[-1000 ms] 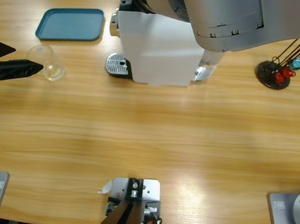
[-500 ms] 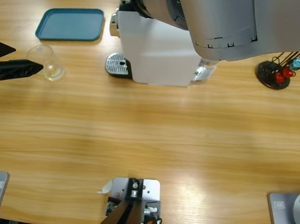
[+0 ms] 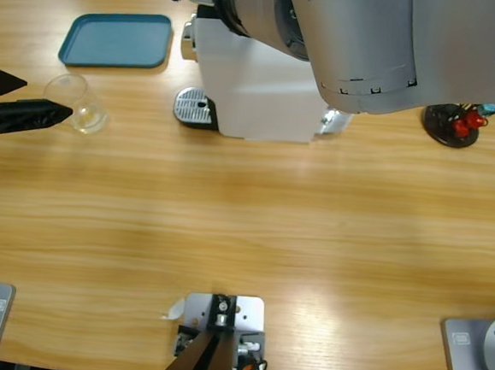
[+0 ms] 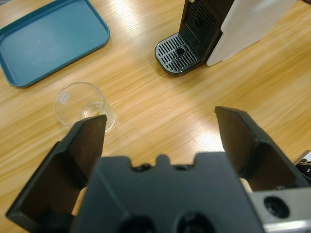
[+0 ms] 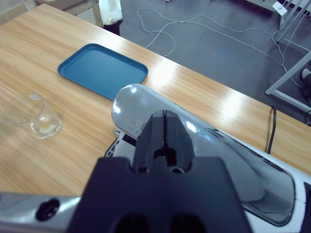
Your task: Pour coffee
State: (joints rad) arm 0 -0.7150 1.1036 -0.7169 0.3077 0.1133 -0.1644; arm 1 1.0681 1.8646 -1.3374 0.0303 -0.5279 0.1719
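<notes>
Along the top of the high view, the big silver arm has slid left and lower over the last second, so it now hides more of the white coffee machine (image 3: pixel 255 83) and most of the thin rods of the little stand of red and blue pieces (image 3: pixel 449 124) at upper right. My right gripper (image 5: pixel 165 116) has its jaws pressed together above the machine's shiny domed top; whether they touch it I cannot tell. I take that as working the machine, before any pouring. My left gripper (image 3: pixel 44 98) has not moved: jaws spread wide at the left edge, one tip just beside the clear glass (image 3: pixel 75 103), which stands well apart from the drip grate (image 3: pixel 193 108). I see no coffee anywhere yet; the glass looks empty apart from a pale trace at its bottom. A teal tray (image 3: pixel 116 39) lies bare at upper left on the wooden table (image 3: pixel 244 228). Beyond the table's edge, cables trail across a dark floor (image 5: pixel 204 53).
</notes>
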